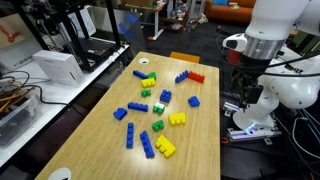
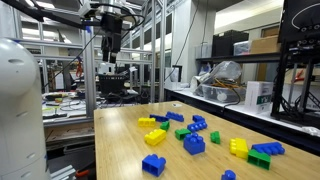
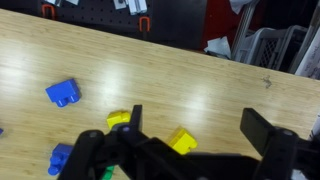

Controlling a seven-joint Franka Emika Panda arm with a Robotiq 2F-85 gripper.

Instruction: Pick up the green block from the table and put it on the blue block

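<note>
The green block (image 1: 158, 108) (image 2: 183, 132) lies flat among scattered bricks in the middle of the wooden table (image 1: 200, 150). The short blue block (image 1: 165, 97) (image 2: 194, 143) sits right beside it. My gripper (image 2: 108, 52) hangs high above the table, well clear of both blocks. In the wrist view the gripper (image 3: 200, 125) is open, its two black fingers (image 3: 265, 130) wide apart with bare wood and two yellow bricks (image 3: 183, 140) below them. I cannot pick out the green block for certain in the wrist view.
Several blue, yellow and green bricks are spread over the table, with a blue-red pair (image 1: 188, 76) and a yellow-green pair (image 1: 148, 80). A blue brick (image 3: 63, 93) lies left of the fingers. White boxes (image 1: 55, 68) stand beside the table. The arm (image 1: 270, 40) rises at the table's side.
</note>
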